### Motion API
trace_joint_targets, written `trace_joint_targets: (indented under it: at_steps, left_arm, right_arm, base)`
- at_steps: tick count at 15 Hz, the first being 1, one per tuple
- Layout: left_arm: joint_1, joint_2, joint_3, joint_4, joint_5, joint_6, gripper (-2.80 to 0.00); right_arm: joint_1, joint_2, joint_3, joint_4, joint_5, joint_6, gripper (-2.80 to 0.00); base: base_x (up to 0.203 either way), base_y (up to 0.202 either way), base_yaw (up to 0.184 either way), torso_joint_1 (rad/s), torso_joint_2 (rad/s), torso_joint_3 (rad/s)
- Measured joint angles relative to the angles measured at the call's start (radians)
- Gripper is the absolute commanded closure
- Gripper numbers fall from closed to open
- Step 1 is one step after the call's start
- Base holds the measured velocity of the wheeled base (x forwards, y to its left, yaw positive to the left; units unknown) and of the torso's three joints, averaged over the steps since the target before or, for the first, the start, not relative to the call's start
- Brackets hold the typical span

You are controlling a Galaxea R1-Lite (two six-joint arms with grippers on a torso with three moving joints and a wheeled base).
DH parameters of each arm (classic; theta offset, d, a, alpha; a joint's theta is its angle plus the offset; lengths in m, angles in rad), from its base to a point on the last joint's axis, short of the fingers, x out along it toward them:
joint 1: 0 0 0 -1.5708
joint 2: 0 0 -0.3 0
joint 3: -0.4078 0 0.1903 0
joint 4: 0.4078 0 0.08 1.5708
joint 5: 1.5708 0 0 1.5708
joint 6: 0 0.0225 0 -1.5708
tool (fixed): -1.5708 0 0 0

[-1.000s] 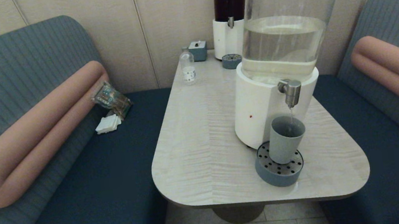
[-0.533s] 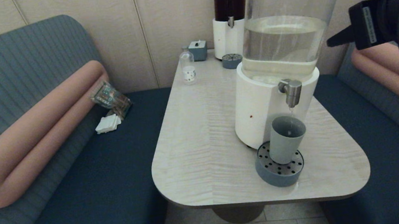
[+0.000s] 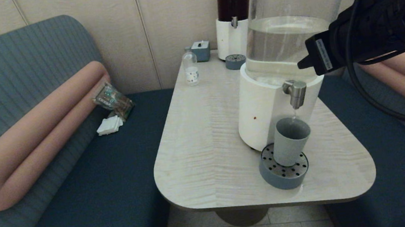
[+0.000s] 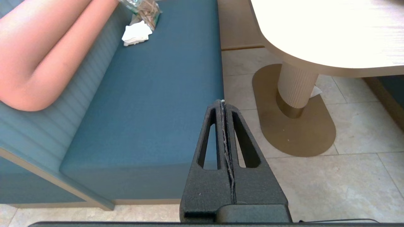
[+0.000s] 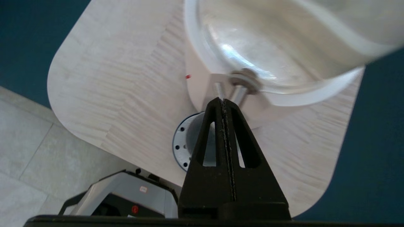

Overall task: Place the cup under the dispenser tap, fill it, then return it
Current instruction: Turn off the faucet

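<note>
Far left, down off the table: left gripper (image 4: 223,104) parked low over floor tiles beside the blue bench seat (image 3: 93,185), fingers pressed flat together, empty, no part in this step.

Left half of the table (image 3: 205,139): bare wood, with only a small clear bottle (image 3: 190,68) and a little blue-grey box (image 3: 201,51) at the far end. Best open room for setting anything down, or for a retreat path.

Centre-right, near edge: the cup (image 3: 289,140) upright on the round perforated drip tray (image 3: 284,178), directly below the dispenser tap (image 3: 295,93), a thin trickle seemingly falling into it. Tray close to the table's near rim, little margin there; a sideways shove likely to slide tray and cup toward the drop.

Right, above: right gripper (image 3: 302,66) up beside the clear tank (image 3: 289,40), just right of and above the tap, fingers shut tight with nothing between them. Tight quarters here: tank wall and white base (image 3: 258,111) on the left, bench back on the right. Risks, judged from this: a closed tip clipping the tap or tank on descent, a knock tipping a part-filled cup, overflow if left under the flow too long, and no grasp possible without spreading the fingers first.
</note>
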Motion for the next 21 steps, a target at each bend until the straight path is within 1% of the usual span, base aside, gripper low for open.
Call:
trace_joint_targets:
  at_steps: [4, 15, 18, 21]
  left_arm:
    - [0.0, 0.0, 0.0, 0.0, 0.0, 0.0, 0.0]
    - [0.0, 0.0, 0.0, 0.0, 0.0, 0.0, 0.0]
    - [0.0, 0.0, 0.0, 0.0, 0.0, 0.0, 0.0]
    - [0.0, 0.0, 0.0, 0.0, 0.0, 0.0, 0.0]
  right_arm:
    - [0.014, 0.028, 0.0, -0.001, 0.0, 0.001, 0.0]
    - [0.016, 0.087, 0.001, -0.003, -0.004, 0.008, 0.0]
    - [0.016, 0.1, 0.001, -0.049, -0.018, 0.0, 0.0]
    - [0.016, 0.108, 0.001, -0.053, -0.027, -0.001, 0.0]
  base:
    - [0.0, 0.0, 0.0, 0.0, 0.0, 0.0]
    - [0.0, 0.0, 0.0, 0.0, 0.0, 0.0]
    - [0.0, 0.0, 0.0, 0.0, 0.0, 0.0]
    - [0.0, 0.0, 0.0, 0.0, 0.0, 0.0]
